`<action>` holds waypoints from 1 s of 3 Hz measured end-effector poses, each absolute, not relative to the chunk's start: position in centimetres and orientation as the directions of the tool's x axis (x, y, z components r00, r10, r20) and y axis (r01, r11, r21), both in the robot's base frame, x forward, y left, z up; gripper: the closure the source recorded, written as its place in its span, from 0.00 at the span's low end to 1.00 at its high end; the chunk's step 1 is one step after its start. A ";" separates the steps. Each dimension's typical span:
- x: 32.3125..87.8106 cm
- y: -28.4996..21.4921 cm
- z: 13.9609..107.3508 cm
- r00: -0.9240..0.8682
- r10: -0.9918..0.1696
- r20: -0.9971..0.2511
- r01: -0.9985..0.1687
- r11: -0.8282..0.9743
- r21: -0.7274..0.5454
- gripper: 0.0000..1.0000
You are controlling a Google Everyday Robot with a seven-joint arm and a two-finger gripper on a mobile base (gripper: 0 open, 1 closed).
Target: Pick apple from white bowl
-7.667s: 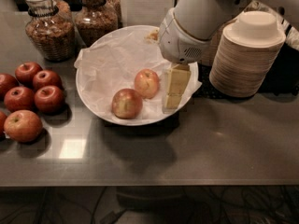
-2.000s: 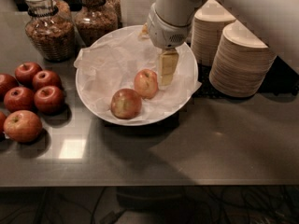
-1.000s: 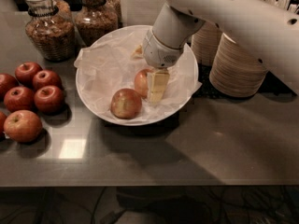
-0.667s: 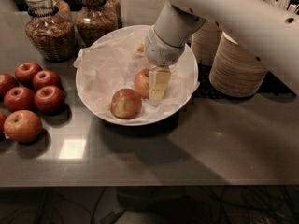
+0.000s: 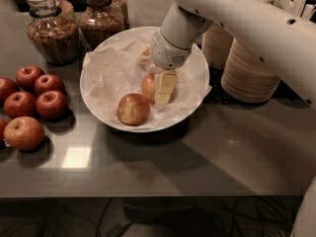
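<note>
The white bowl [image 5: 92, 102] with its crinkled paper liner [image 5: 111, 70] stands in the middle of the dark counter. Two apples lie in it. The smaller pale pinkish apple [image 5: 148, 86] is at the bowl's centre. A slightly larger, redder apple [image 5: 133, 109] lies in front of it to the left. My gripper [image 5: 159, 93] reaches down into the bowl from the upper right. It is at the smaller apple, covers that apple's right side and touches it or nearly does. The white arm hides the bowl's far right part.
Several dark red apples [image 5: 35, 97] lie on the counter to the left. Two glass jars [image 5: 52, 28] [image 5: 101, 14] stand at the back left. Stacks of beige paper bowls [image 5: 249, 68] stand to the right of the white bowl. The counter's front edge runs along the bottom.
The gripper has moved left from the bowl's right rim and down onto the smaller apple. In the last second it has hardly shifted. Both apples lie where they were.
</note>
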State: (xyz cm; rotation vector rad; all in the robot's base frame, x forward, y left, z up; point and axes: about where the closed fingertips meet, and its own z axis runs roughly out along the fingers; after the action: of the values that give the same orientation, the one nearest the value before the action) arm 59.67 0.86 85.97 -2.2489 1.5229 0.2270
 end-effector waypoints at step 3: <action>59.1 1.0 84.9 0.377 -0.847 -0.375 -0.924 -0.315 -0.219 0.78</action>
State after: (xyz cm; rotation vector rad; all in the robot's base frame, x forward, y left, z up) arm 59.11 1.03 84.93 -2.2491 1.5357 0.2671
